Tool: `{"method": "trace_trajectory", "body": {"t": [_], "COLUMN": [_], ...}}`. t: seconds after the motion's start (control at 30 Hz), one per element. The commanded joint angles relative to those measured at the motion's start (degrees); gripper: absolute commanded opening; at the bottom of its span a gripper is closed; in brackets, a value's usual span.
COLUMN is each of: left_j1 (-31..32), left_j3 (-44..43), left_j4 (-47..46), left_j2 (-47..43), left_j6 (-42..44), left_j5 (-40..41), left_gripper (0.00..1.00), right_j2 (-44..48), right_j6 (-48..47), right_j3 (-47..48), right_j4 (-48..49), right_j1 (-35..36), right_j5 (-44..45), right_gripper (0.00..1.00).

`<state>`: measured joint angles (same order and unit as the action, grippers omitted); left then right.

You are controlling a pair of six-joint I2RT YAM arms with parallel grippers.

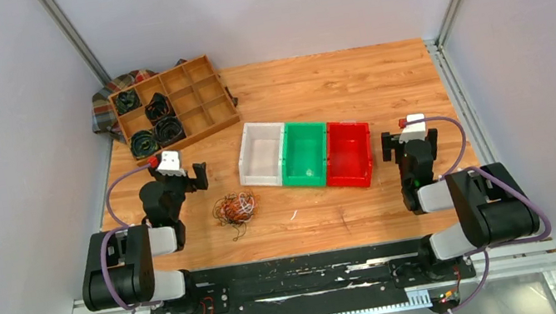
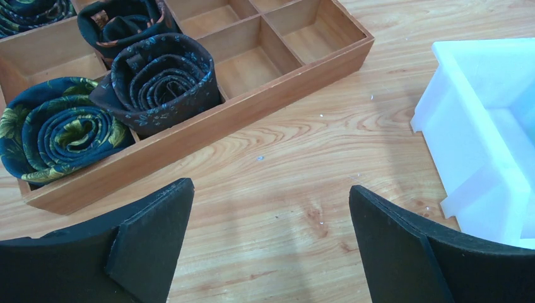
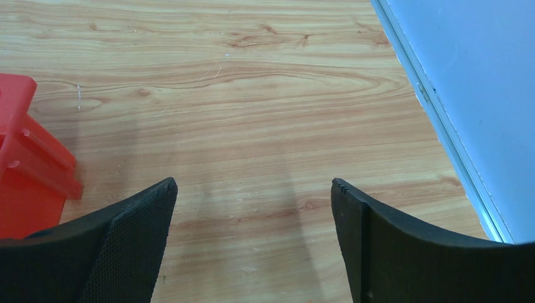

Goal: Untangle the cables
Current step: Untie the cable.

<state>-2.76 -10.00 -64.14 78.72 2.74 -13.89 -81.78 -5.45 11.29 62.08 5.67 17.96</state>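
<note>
Clock: 12 points away from your arm bases, as in the top view.
Left gripper (image 2: pixel 271 196): you have it wide open, holding nothing, with bare counter (image 1: pixel 346 79) showing between the fingers.
Right gripper (image 3: pixel 252 189): also wide open and holding nothing, with only wood grain under it.
Cables (image 1: pixel 235 208): a small tangle of orange, white and black on the counter. It sits at 4 o'clock from your left gripper, near but not touching, and at 7 o'clock from the white bin (image 1: pixel 245 166).
Left edges: the wooden tray (image 2: pixel 208 120) is at your 11 o'clock with dark fabric rolls (image 2: pixel 158 79) in its near-left cells. The white bin's corner is at 2 o'clock.
Left room: you have open wood ahead to the right, between tray and white bin.
Right edges: the red bin (image 3: pixel 25 164) is just beside your gripper at 9 o'clock. The counter's edge rail (image 3: pixel 441 126) and the wall are at 2 to 3 o'clock.
Right room: there is bare counter at 12 o'clock.
Bins: white, green (image 1: pixel 303 149) and red touch in a row at the counter's middle.
Cable room: there is free wood all around the tangle.
</note>
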Motion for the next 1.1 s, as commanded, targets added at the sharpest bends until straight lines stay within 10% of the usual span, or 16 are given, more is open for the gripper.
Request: {"method": "trace_trajectory", "body": {"t": [0.0, 0.37, 0.5, 0.77, 0.87, 1.07], "left_j1": [0.22, 0.35, 0.02, -0.39, -0.38, -0.39], "left_j3": [0.24, 0.32, 0.08, -19.43, -26.45, -37.97], "left_j4": [-1.44, -1.67, 1.94, 49.08, 65.82, 93.81], "left_j2": [0.24, -0.29, -4.49, -15.72, -17.49, -13.75], "left_j6": [0.07, 0.53, -0.57, 6.57, 11.98, 21.01], "left_j5": [-0.21, -1.56, 0.09, -4.31, -11.1, -26.47], "left_gripper": [0.98, 0.98, 0.98, 0.98, 0.98, 0.98], "right_j2": [-0.05, 1.33, 14.09, 32.61, 34.44, 23.18], "right_j6": [-0.17, 0.52, 3.51, 19.98, 40.89, 40.49], "right_j3": [0.31, 0.85, 6.22, 12.09, 16.67, 28.74], "right_j4": [1.04, -0.76, -20.97, -40.07, -52.12, -56.49], "right_j1": [-0.84, -1.31, -1.37, -1.48, -3.04, -4.54], "right_j5": [-0.36, 0.69, 4.65, 5.57, 9.23, -23.89], "right_gripper": [0.91, 0.91, 0.91, 0.91, 0.91, 0.91]}}
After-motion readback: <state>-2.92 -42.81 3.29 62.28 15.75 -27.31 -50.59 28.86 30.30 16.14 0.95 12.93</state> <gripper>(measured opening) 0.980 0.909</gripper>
